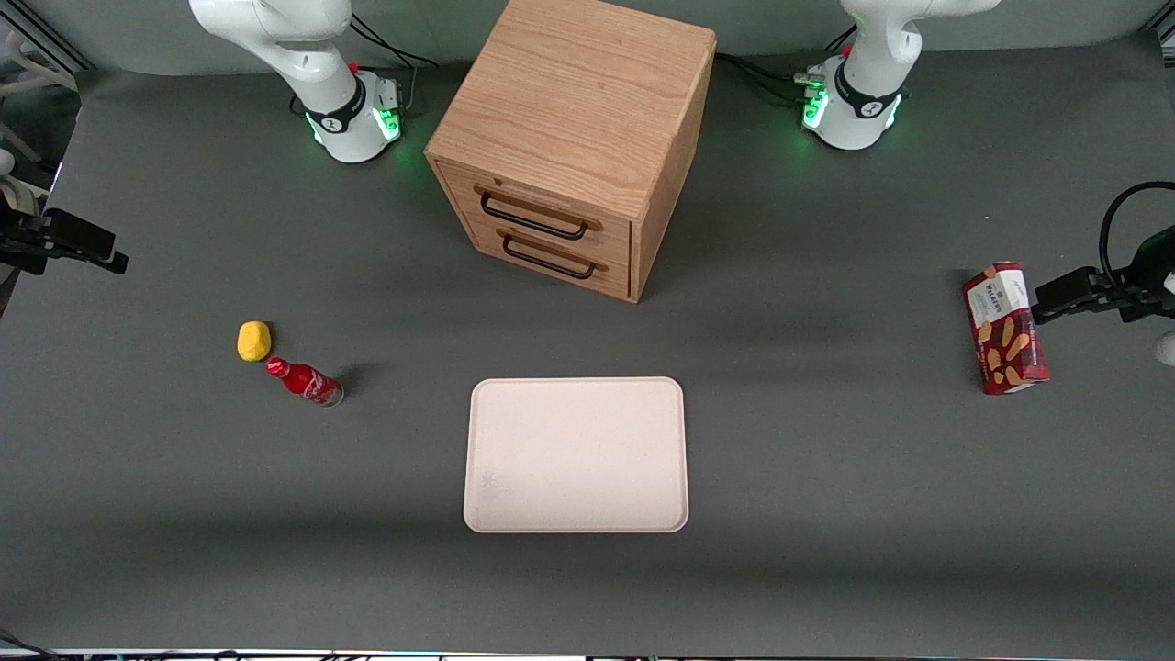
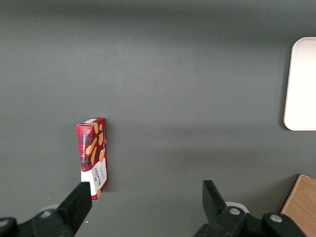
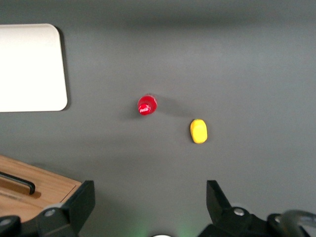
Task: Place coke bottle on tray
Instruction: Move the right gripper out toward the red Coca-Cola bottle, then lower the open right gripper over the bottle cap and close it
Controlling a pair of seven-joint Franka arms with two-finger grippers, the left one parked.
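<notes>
The coke bottle (image 1: pixel 306 382), small and red with a red cap, stands upright on the grey table toward the working arm's end; the right wrist view shows it from above (image 3: pixel 147 105). The pale cream-pink tray (image 1: pixel 576 454) lies flat and bare in the middle of the table, nearer the front camera than the wooden box, and its corner shows in the right wrist view (image 3: pixel 29 69). My right gripper (image 1: pixel 110 260) hangs high over the working arm's end of the table, well apart from the bottle. It is open and empty (image 3: pixel 148 197).
A yellow lump (image 1: pixel 254 341) lies close beside the bottle, also seen in the right wrist view (image 3: pixel 198 131). A wooden two-drawer box (image 1: pixel 574 138) stands farther from the camera than the tray. A red biscuit box (image 1: pixel 1005 328) lies toward the parked arm's end.
</notes>
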